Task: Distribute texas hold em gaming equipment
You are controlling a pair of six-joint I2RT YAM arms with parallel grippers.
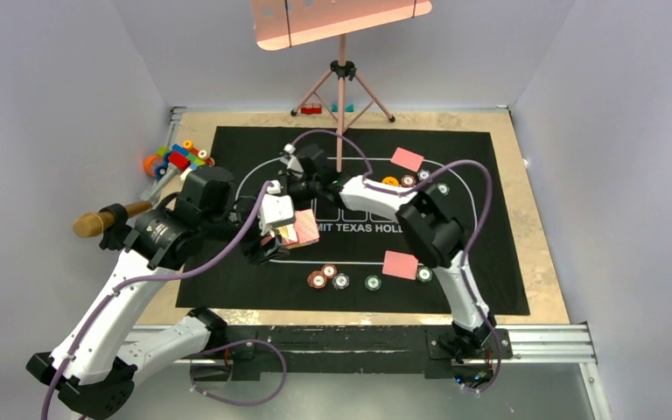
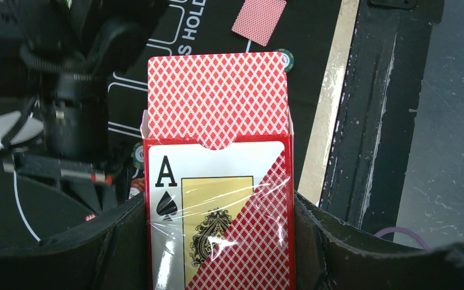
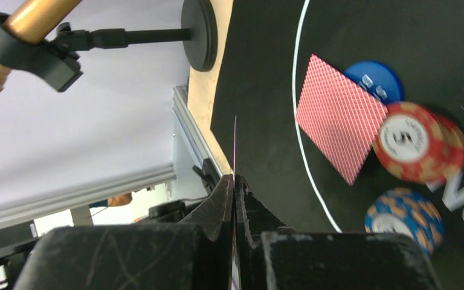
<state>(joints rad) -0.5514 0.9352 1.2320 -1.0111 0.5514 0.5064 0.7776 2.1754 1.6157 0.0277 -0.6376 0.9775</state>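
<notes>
1. Clenched on both sides of a red cardboard card box with an ace of spades on its face (image 2: pixel 217 229): the left fingers (image 2: pixel 118 241), holding it over the middle of the black printed mat (image 1: pixel 227 157), with red-backed playing cards (image 2: pixel 217 99) standing out of its open top
2. Pinched shut on a single thin card seen edge-on (image 3: pixel 235 142): the right fingers (image 3: pixel 220 202), close beside the box in the top view, so judged to be mid-deal
3. Already face down on the mat: one pink-red-backed card at the far right (image 1: pixel 407 158) and one at the near right (image 1: pixel 400 264)
4. A third face-down card (image 3: pixel 338 118) in the right wrist view, lying over part of a blue round button (image 3: pixel 377 81) and touching a red striped chip (image 3: pixel 411 142); no telling from the top view where on the mat it sits, with the arms in the way
5. Chips out too: a near row of striped chips (image 1: pixel 329 276), and more by the far card (image 1: pixel 409 180), next to an orange round button (image 1: pixel 390 181)
6. Left to do, as a judgement: setting down the pinched card and dealing further cards from the box
7. Overall well under way, not finished
</notes>
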